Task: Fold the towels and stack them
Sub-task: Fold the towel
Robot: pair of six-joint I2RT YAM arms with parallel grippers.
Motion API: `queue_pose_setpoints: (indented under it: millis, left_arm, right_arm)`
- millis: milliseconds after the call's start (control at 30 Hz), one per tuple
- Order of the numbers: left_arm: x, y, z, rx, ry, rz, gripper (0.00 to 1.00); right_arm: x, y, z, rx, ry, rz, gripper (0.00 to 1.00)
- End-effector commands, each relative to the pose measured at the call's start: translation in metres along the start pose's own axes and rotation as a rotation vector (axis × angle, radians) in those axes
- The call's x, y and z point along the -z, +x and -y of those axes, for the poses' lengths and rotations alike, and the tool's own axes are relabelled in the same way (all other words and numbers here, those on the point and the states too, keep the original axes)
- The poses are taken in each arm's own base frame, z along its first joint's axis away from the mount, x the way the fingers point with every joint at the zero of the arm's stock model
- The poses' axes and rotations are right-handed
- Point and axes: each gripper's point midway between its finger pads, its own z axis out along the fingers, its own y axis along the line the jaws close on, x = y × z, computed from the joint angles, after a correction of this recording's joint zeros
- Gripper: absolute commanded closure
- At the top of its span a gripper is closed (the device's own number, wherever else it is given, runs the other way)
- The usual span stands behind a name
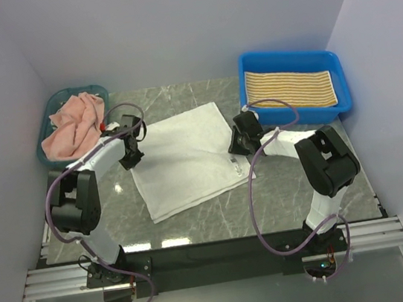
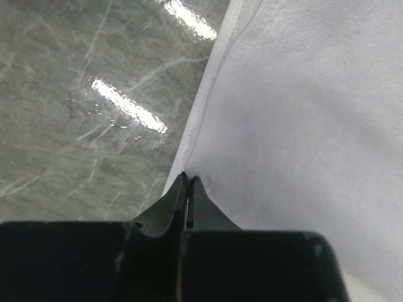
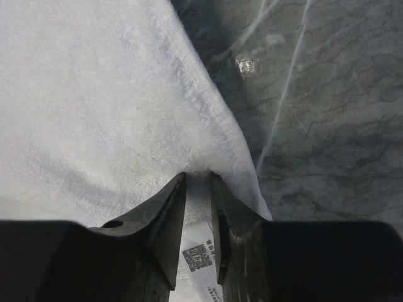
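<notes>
Top external view: the white towel (image 1: 188, 160) lies spread flat, a little askew, at the middle of the table (image 1: 197, 227), so the first fold is the step in hand. The left gripper (image 1: 132, 159) sits at its left edge and the right gripper (image 1: 240, 145) at its right edge, both toward the upper half of the cloth. A pink towel (image 1: 71, 128) is heaped in the basket (image 1: 46, 154) at upper left, and a striped towel (image 1: 294, 87) lies folded in the bin (image 1: 286, 55) at upper right. Bare table shows below the white towel, so carrying the edges down the frame looks the roomier fold; basket and bin stand near each arm's outer side. Left wrist view: the left gripper (image 2: 187, 182) is closed tight at the hem of the white towel (image 2: 302, 126), where the cloth puckers. It probably pinches the hem, though cloth between the tips is hard to make out. Table (image 2: 75, 113) fills the left of the frame. Right wrist view: the right gripper (image 3: 198, 179) has its jaws narrowly apart, over the white towel (image 3: 94, 94) just inside its hem; a label (image 3: 197, 258) shows below. The next move calls for both arms to lift together and evenly, so neither hem slips.
</notes>
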Motion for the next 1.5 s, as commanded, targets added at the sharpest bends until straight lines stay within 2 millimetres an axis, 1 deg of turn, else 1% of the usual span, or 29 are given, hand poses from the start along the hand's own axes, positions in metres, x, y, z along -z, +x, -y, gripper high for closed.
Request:
queue_pose_setpoints:
  millis: [0, 67, 200, 367, 433, 500, 533, 567, 600, 667, 700, 733, 767, 800, 833, 867, 900, 967, 1033, 1100, 1167, 1200, 1267, 1300, 1333, 1367, 1400, 1433, 1467]
  left_arm:
    - [0.011, -0.013, -0.016, 0.001, -0.044, 0.045, 1.0]
    - [0.008, -0.011, -0.018, 0.004, -0.051, 0.042, 0.99]
    - [-0.01, 0.006, -0.022, -0.002, -0.066, -0.005, 0.96]
    - [-0.02, 0.021, -0.025, -0.009, -0.076, -0.044, 0.87]
    - [-0.022, 0.026, -0.027, -0.007, -0.074, -0.055, 0.84]
    - [-0.022, 0.032, -0.029, -0.008, -0.065, -0.067, 0.82]
    - [-0.022, 0.036, -0.029, -0.01, -0.056, -0.074, 0.8]
    - [-0.018, 0.038, -0.027, -0.006, -0.033, -0.08, 0.8]
    - [-0.019, 0.047, -0.031, -0.012, -0.029, -0.091, 0.78]
    - [-0.012, 0.059, -0.028, -0.019, 0.016, -0.115, 0.75]
    - [-0.012, 0.073, -0.035, -0.032, 0.017, -0.137, 0.73]
    - [-0.009, 0.081, -0.032, -0.039, 0.039, -0.141, 0.73]
    - [-0.001, 0.086, -0.027, -0.027, 0.087, -0.152, 0.71]
    - [0.0, 0.099, -0.035, -0.036, 0.087, -0.171, 0.68]
    - [0.005, 0.107, -0.034, -0.033, 0.106, -0.178, 0.67]
    - [0.013, 0.105, -0.032, -0.023, 0.143, -0.159, 0.64]
    - [0.016, 0.115, -0.037, -0.023, 0.156, -0.18, 0.6]
    - [0.032, 0.108, -0.035, 0.002, 0.215, -0.159, 0.45]
    - [0.048, 0.09, -0.029, 0.016, 0.258, -0.112, 0.34]
    - [0.071, 0.056, -0.019, 0.044, 0.304, -0.032, 0.27]
    - [0.077, 0.024, -0.021, 0.058, 0.303, 0.047, 0.23]
    - [0.084, 0.003, -0.015, 0.076, 0.325, 0.09, 0.22]
    - [0.077, -0.02, -0.014, 0.069, 0.332, 0.111, 0.2]
    - [0.08, -0.036, -0.006, 0.071, 0.358, 0.133, 0.19]
    - [0.076, -0.048, -0.003, 0.056, 0.362, 0.148, 0.17]
    - [0.061, -0.044, 0.004, 0.023, 0.355, 0.096, 0.17]
    - [0.063, -0.059, 0.014, 0.012, 0.37, 0.101, 0.16]
    - [0.053, -0.061, 0.012, -0.017, 0.343, 0.069, 0.15]
    - [0.034, -0.052, 0.017, -0.047, 0.314, 0.01, 0.15]
  right_arm:
    - [-0.01, 0.011, 0.02, -0.027, 0.065, -0.028, 0.69]
    - [-0.009, 0.011, 0.017, -0.023, 0.054, -0.031, 0.69]
    - [-0.007, 0.007, 0.013, -0.017, 0.033, -0.02, 0.69]
    - [-0.002, 0.013, 0.015, -0.019, 0.04, -0.043, 0.7]
    - [0.001, 0.028, 0.024, -0.049, 0.063, -0.093, 0.7]
    - [0.009, 0.045, 0.019, -0.091, 0.016, -0.152, 0.7]
    - [0.013, 0.062, 0.031, -0.102, 0.032, -0.184, 0.7]
    - [0.021, 0.064, 0.031, -0.109, 0.02, -0.178, 0.7]
    - [0.027, 0.083, 0.041, -0.115, 0.032, -0.215, 0.7]
    - [0.044, 0.089, 0.046, -0.117, 0.018, -0.202, 0.7]
    - [0.051, 0.107, 0.057, -0.12, 0.03, -0.232, 0.7]
    - [0.058, 0.114, 0.058, -0.117, 0.023, -0.237, 0.7]
    - [0.069, 0.112, 0.054, -0.114, -0.01, -0.212, 0.69]
    - [0.075, 0.129, 0.063, -0.114, 0.001, -0.24, 0.69]
    - [0.082, 0.136, 0.059, -0.107, -0.026, -0.253, 0.69]
    - [0.09, 0.135, 0.053, -0.105, -0.067, -0.238, 0.69]
    - [0.095, 0.14, 0.052, -0.11, -0.091, -0.247, 0.68]
    - [0.105, 0.128, 0.037, -0.093, -0.159, -0.206, 0.67]
    - [0.116, 0.095, 0.023, -0.026, -0.18, -0.123, 0.65]
    - [0.127, 0.047, 0.014, 0.04, -0.149, 0.017, 0.57]
    - [0.13, 0.012, 0.013, 0.062, -0.112, 0.106, 0.46]
    - [0.137, -0.016, 0.006, 0.082, -0.122, 0.169, 0.43]
    - [0.132, -0.043, 0.007, 0.092, -0.088, 0.228, 0.38]
    - [0.134, -0.067, 0.001, 0.093, -0.093, 0.284, 0.37]
    - [0.132, -0.076, -0.002, 0.09, -0.095, 0.296, 0.34]
    - [0.121, -0.08, -0.001, 0.092, -0.083, 0.283, 0.33]
    - [0.122, -0.095, -0.009, 0.104, -0.101, 0.321, 0.32]
    - [0.117, -0.098, -0.011, 0.115, -0.106, 0.329, 0.3]
    - [0.108, -0.099, -0.012, 0.126, -0.106, 0.323, 0.3]
